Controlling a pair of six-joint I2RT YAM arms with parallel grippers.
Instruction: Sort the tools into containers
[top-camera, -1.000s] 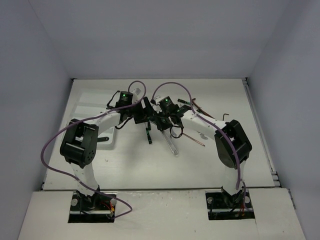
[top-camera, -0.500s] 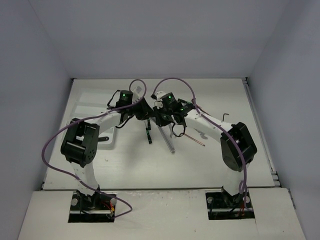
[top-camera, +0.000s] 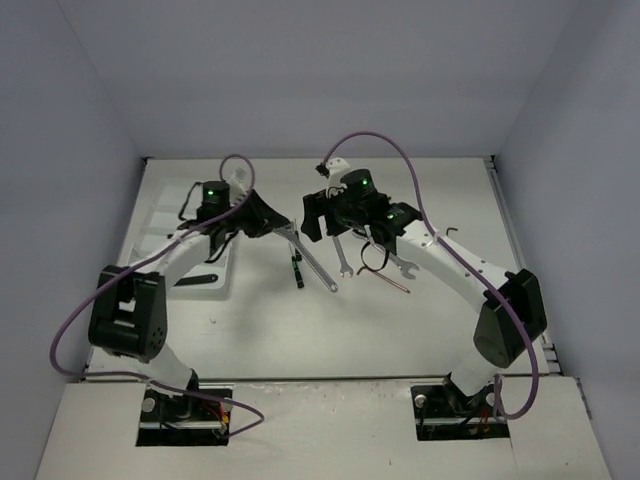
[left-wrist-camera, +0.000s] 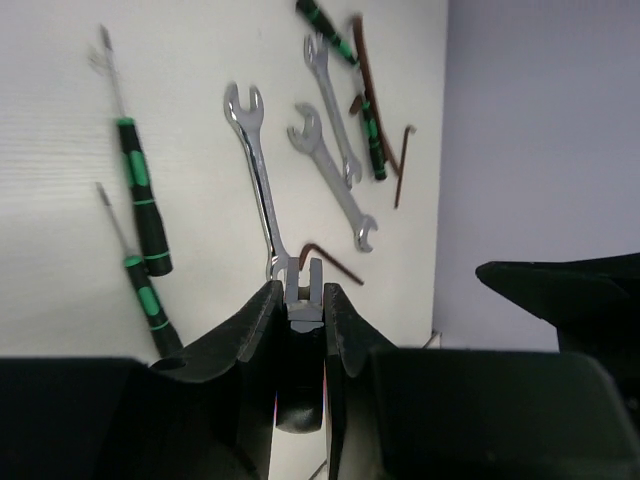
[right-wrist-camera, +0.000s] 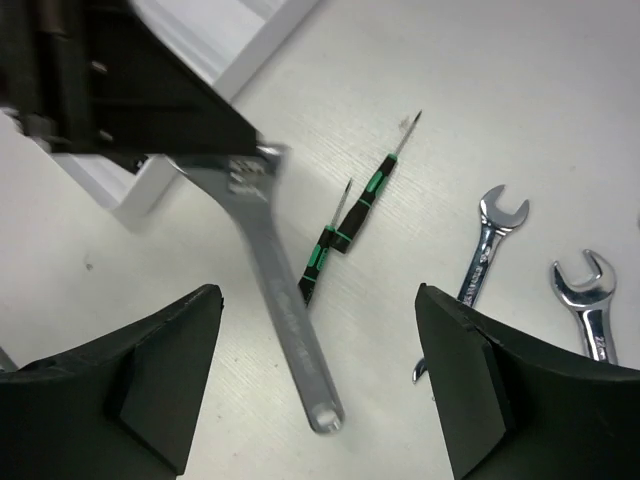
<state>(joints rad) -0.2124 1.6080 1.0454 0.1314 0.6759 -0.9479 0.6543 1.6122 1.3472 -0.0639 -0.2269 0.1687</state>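
My left gripper (top-camera: 276, 226) is shut on the head of a long silver adjustable wrench (top-camera: 312, 262), which slants down to the right above the table. In the left wrist view only the wrench's grey head (left-wrist-camera: 302, 278) shows between the closed fingers (left-wrist-camera: 262, 318). My right gripper (right-wrist-camera: 320, 370) stands open over the wrench's handle (right-wrist-camera: 285, 300), touching nothing. On the table lie silver wrenches (left-wrist-camera: 258, 170) (left-wrist-camera: 330, 190), green-black screwdrivers (top-camera: 297, 268) (right-wrist-camera: 368, 195) and dark red-brown hex keys (left-wrist-camera: 330, 260). The white tray (top-camera: 168, 205) sits at the left.
A dark tool (top-camera: 200, 281) lies at the tray's near end. A thin red-brown rod (top-camera: 388, 279) and a small hex key (top-camera: 451, 232) lie right of the wrenches. Walls close the table on three sides. The right arm's cable (top-camera: 395, 160) loops above it.
The right gripper has opened, let go of the silver adjustable wrench and drawn back. The left gripper has shut on the wrench's head and swung left with it.
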